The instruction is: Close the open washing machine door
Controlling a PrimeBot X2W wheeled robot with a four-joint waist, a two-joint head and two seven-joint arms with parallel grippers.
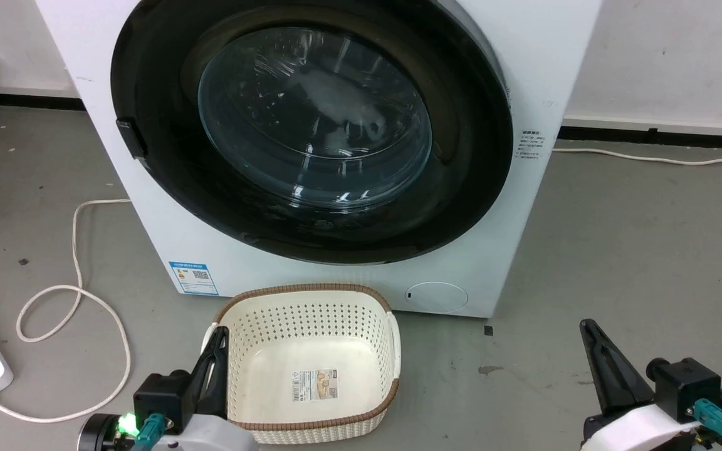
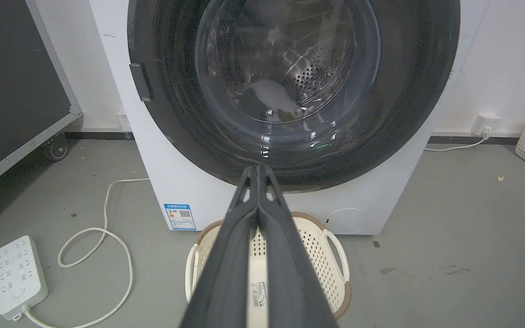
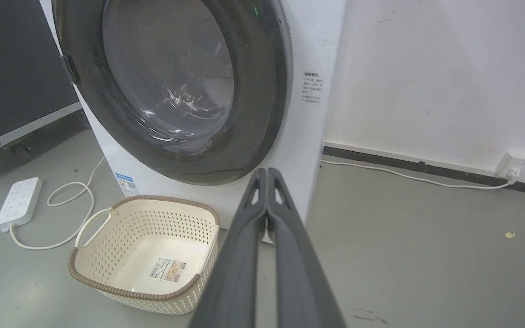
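From my head, the large round washing machine door (image 1: 167, 156), a glossy black rim around bulging clear glass, lies against the white washer front (image 1: 543, 75). It sits above a perforated cream plastic basket (image 1: 311, 289) on the floor.

Left wrist: my left tool (image 2: 258, 171) has its slim dark fingers pressed together.

Right wrist: my right tool (image 3: 267, 172) is likewise together.

The large round washing machine door (image 1: 311, 131), a wide black rim around bulging clear glass, lies flat against the white front-loading washer (image 1: 543, 50). On the grey concrete floor (image 1: 637, 250), just before the washer, sits a cream perforated plastic basket (image 1: 311, 289) with a brown woven rim. The left gripper (image 1: 218, 341) overlaps the basket's left rim. The right gripper (image 1: 590, 335) is well apart. Each has its dark fingers pressed together.
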